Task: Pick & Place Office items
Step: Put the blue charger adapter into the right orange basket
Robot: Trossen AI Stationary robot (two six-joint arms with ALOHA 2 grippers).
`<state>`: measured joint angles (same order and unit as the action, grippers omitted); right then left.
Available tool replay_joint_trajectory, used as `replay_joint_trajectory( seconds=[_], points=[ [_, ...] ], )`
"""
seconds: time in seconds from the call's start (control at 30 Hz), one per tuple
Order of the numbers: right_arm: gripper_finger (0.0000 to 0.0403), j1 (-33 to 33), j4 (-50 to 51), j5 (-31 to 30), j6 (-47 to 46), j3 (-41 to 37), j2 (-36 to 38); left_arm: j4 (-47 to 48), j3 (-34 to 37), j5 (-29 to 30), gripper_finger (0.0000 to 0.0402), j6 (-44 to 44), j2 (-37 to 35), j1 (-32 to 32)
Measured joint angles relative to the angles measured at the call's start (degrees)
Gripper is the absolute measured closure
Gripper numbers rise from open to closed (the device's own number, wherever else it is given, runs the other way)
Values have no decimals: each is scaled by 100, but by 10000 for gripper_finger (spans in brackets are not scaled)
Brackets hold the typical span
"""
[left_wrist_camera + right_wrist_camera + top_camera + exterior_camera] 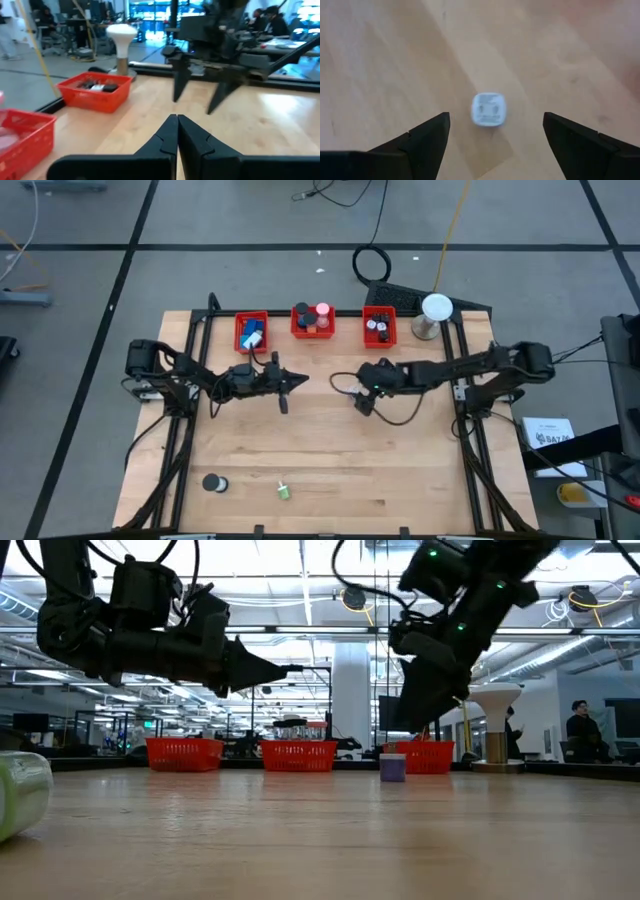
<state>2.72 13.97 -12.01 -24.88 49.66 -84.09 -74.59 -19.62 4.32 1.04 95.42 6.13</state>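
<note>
- Right gripper (495,132): raised above the table (330,450), right of centre, pointing down. Its fingers are spread wide and hold nothing.
- A small pale cube (489,108) lies on the wood directly below the right gripper, between the spread fingers and touching neither.
- In the low view the same small cube (392,767) sits on the table, in front of the right-hand bin.
- Left gripper (177,131): raised above the table, left of centre, reaching toward the right arm. Its fingers are pressed together with nothing between them.
- Three red bins stand along the far edge: left bin (251,332) holds blue and white pieces; middle bin (312,321) holds dark, red and pink items; right bin (379,327) holds dark round items.
- A white lamp (435,315) stands just right of the right bin.
- A black roll (213,482) lies near the front left.
- A green piece (284,491) lies near the front edge, right of the roll.
</note>
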Motion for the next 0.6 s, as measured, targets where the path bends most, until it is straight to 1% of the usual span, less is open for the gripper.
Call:
replay_joint_trajectory(
  seconds=[0.13, 0.23, 0.33, 0.47, 0.6],
  points=[
    [72, 35, 749, 174, -81, 654, -534, 83, 3, 144, 386, 18, 0, 2],
    [58, 100, 1218, 154, -198, 1027, -933, 125, 3, 165, 394, 19, 0, 2],
    [49, 113, 1275, 147, -65, 1324, -1219, 121, 3, 166, 399, 16, 0, 2],
    [57, 145, 1336, 161, -5, 1520, -1526, 143, 3, 168, 387, 22, 0, 2],
    [79, 215, 1421, 157, 4, 1553, -1718, 149, 3, 168, 384, 27, 0, -4]
  ],
)
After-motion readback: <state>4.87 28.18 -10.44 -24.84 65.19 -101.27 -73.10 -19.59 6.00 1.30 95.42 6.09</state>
